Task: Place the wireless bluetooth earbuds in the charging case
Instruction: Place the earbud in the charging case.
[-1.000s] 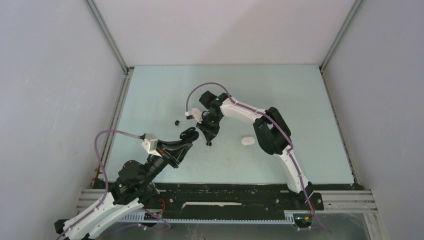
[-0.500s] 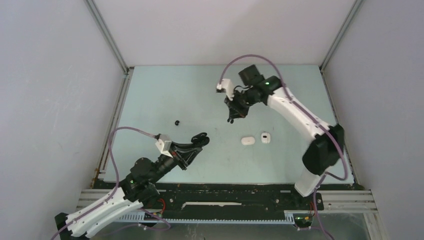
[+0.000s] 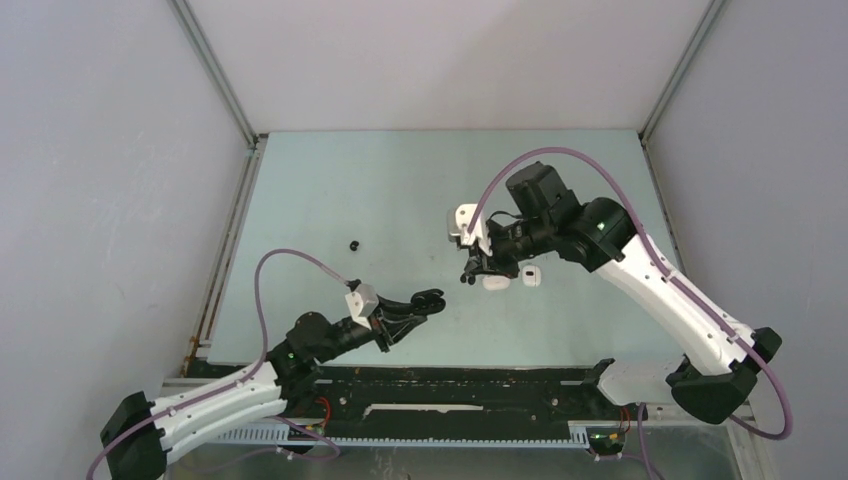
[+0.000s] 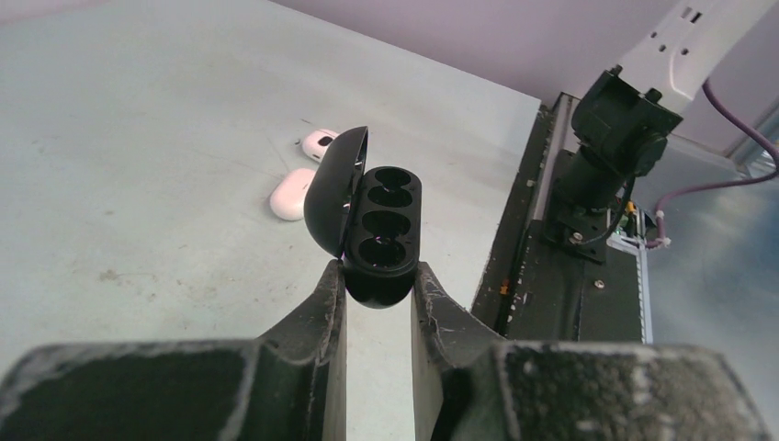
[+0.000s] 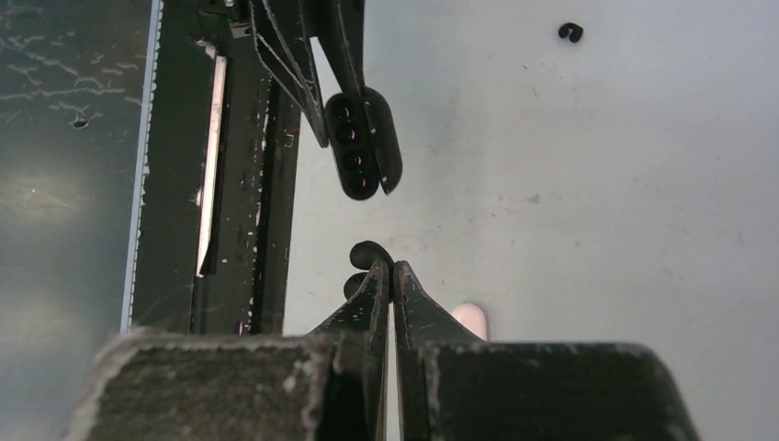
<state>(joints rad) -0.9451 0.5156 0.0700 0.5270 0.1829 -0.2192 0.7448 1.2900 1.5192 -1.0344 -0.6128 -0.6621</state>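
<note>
My left gripper (image 3: 432, 298) (image 4: 378, 276) is shut on the black charging case (image 4: 381, 230) (image 3: 428, 299). The case is held by its lower end, lid swung open to the left, and its wells look dark and hollow. My right gripper (image 3: 470, 276) (image 5: 392, 268) hangs just right of the case, shut on a small black earbud (image 5: 363, 250) that sticks out at its tip. In the right wrist view the open case (image 5: 358, 152) lies straight ahead of that earbud, a short gap away. A second black earbud (image 3: 354, 244) (image 5: 570, 32) lies alone on the table, far left.
A white oval case (image 3: 495, 283) (image 4: 292, 194) and a smaller white piece with a dark spot (image 3: 531, 275) (image 4: 319, 143) lie on the table under the right arm. The black base rail (image 3: 450, 385) runs along the near edge, close to the left gripper.
The right arm rose from the table, still shut on the earbud. The left arm carried the open case to the right and nearer the rail.
</note>
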